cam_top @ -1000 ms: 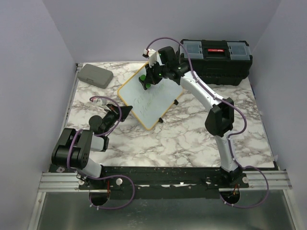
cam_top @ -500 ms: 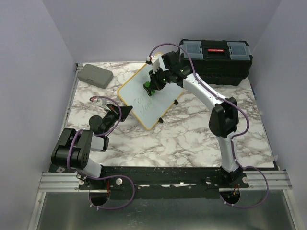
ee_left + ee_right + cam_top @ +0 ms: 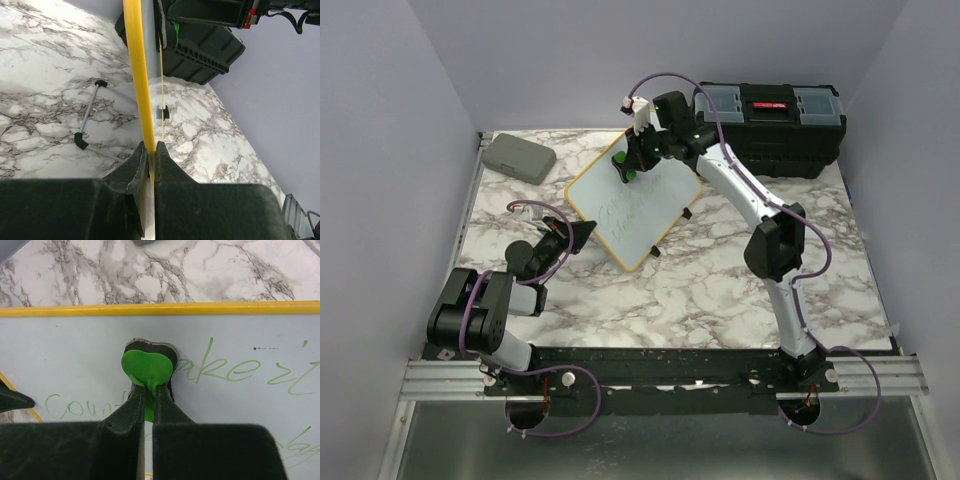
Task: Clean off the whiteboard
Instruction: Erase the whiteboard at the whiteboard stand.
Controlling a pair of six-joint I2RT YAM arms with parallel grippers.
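The whiteboard (image 3: 632,208), white with a yellow-wood frame and green writing, is tilted on the marble table. My left gripper (image 3: 582,233) is shut on its near left edge; in the left wrist view (image 3: 150,150) the jaws pinch the yellow frame (image 3: 136,75). My right gripper (image 3: 628,168) is shut on a green eraser (image 3: 624,170) pressed against the board's upper part. In the right wrist view my right gripper (image 3: 148,387) holds the green eraser (image 3: 147,367) on the board (image 3: 75,350), just below the top frame, left of the green letters (image 3: 225,371).
A black toolbox (image 3: 770,122) stands at the back right, close behind the right arm. A grey rounded case (image 3: 518,157) lies at the back left. The board's black-tipped stand legs (image 3: 87,117) rest on the marble behind the board.
My right gripper with the eraser has moved down over the board and back up toward its top edge. The left gripper and the board have not moved.
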